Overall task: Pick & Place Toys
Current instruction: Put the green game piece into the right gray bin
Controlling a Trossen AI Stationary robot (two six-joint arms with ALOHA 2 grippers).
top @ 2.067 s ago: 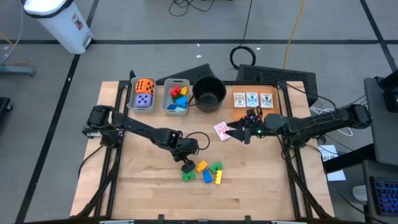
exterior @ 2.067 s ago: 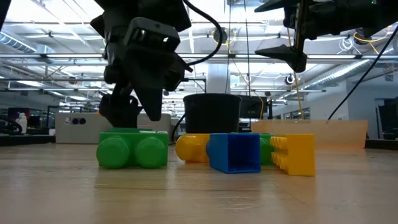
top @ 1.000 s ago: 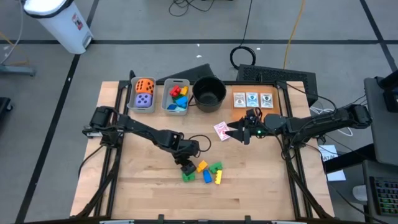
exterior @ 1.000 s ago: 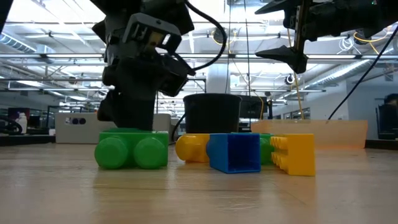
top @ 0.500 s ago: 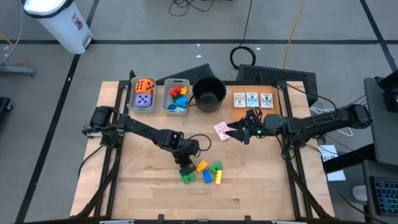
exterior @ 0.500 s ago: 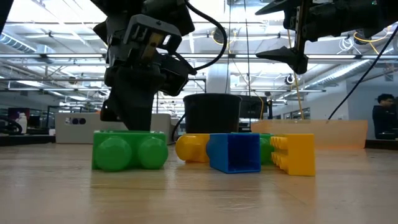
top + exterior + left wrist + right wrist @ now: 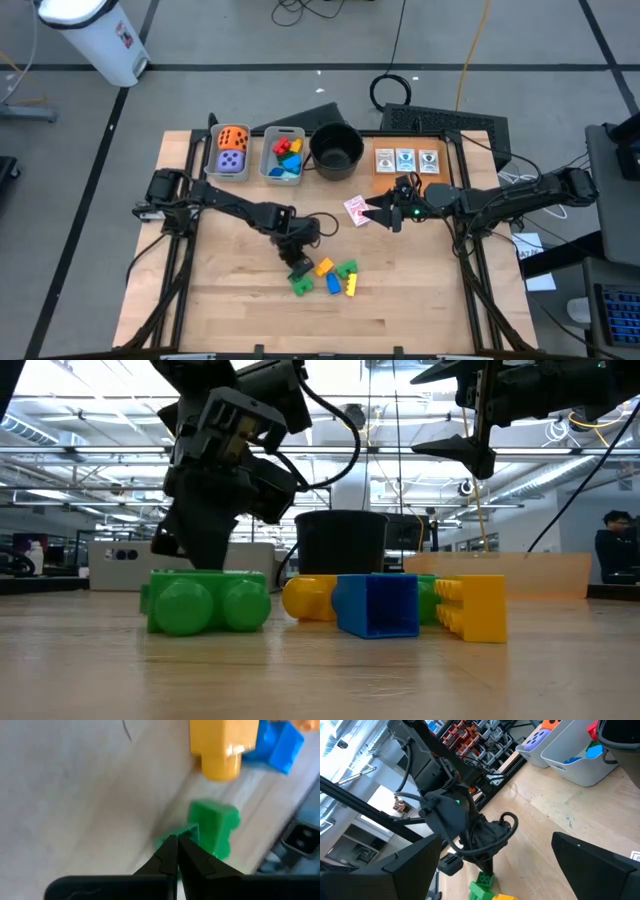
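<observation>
A green block (image 7: 207,601) lies on its side on the wooden table, studs toward the near edge, left of a yellow-orange, a blue, a second green and a yellow block (image 7: 351,287). My left gripper (image 7: 176,839) slants down onto the green block (image 7: 214,827) from the far left, its fingers shut. My right gripper (image 7: 378,212) hangs open and level above the table's right half, touching nothing. A pink card (image 7: 355,209) lies on the table beside it. My left gripper has its fingertips closed on a thin green edge (image 7: 187,831) at the block's far side, only at their free ends. The fingers come from above, slanting from the far left. The block stays on the table on its side.
At the far edge stand a grey bin (image 7: 229,152) with an orange and a purple die, a grey bin (image 7: 284,156) with coloured blocks, a round black pot (image 7: 336,150), and three cards on an orange mat (image 7: 405,160). Bare wood lies left of and in front of the blocks.
My left gripper has shut, its fingers closing at the green block's far side. The green block has slid slightly toward the table's left edge and turned a little, staying on the table. The other blocks have kept still.
</observation>
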